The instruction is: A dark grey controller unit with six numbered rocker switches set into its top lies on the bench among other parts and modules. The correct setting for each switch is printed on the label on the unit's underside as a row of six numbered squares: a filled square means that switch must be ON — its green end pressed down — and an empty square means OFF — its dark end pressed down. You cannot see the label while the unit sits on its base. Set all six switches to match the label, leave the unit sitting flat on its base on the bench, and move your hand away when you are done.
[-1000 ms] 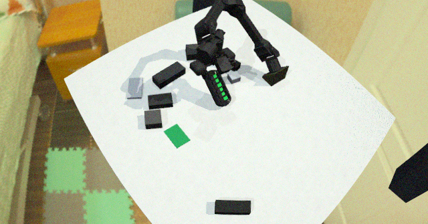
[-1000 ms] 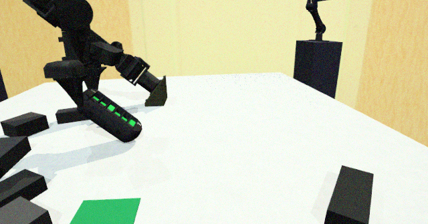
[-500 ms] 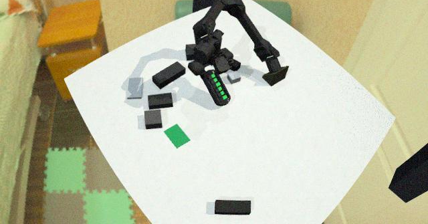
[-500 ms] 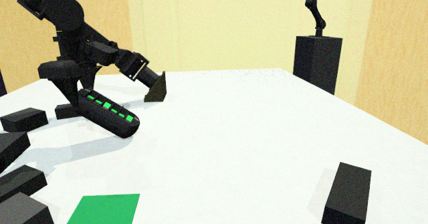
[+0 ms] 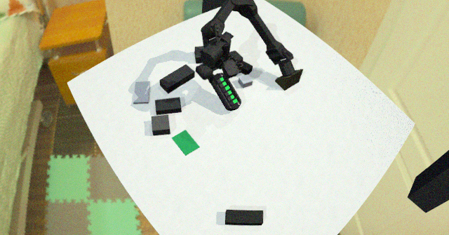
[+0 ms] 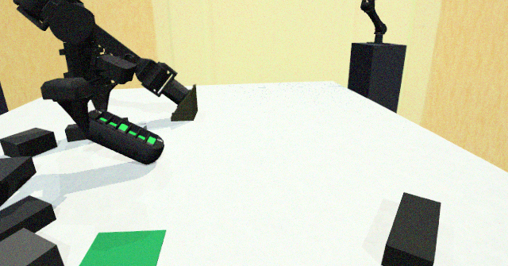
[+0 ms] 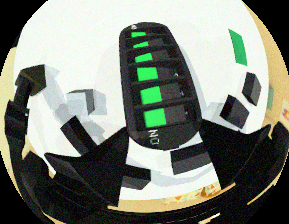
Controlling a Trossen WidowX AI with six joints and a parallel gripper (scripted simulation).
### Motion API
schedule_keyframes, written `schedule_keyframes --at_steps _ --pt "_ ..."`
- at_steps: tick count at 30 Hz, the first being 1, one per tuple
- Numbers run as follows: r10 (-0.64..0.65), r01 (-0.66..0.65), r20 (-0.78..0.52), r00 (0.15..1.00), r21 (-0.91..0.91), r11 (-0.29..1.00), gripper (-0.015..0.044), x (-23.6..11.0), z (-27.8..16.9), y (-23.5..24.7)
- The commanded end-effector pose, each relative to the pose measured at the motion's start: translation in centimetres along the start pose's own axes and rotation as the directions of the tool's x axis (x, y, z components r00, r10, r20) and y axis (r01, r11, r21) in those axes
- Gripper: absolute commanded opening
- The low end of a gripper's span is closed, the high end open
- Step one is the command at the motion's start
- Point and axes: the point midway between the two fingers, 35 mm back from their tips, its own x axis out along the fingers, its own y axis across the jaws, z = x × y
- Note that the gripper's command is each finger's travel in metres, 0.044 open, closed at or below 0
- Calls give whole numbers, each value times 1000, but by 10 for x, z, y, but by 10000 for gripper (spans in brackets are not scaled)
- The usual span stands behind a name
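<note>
White counter (image 5: 287,151) is strewn with dark blocks; the controller unit (image 5: 227,92), green switch ends lit, is gripped at its near end by the hand (image 5: 214,74), tilted.

The black arm folds over itself, its upper links rising high before the forearm drops steeply toward the tabletop (image 5: 287,151). The end effector (image 6: 85,117) points down with its jaws spread partway, clamped across one end of the dark grey controller unit (image 6: 127,140). In the wrist view both fingers frame that near end.
</note>
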Motion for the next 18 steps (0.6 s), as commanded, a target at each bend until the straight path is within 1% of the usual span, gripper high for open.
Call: schedule_keyframes --at_steps 1,18 --pt "18 -18 10 1000 -19 1000 338 7 5 4" --pt "18 -18 9 1000 -19 1000 338 17 -3 4"
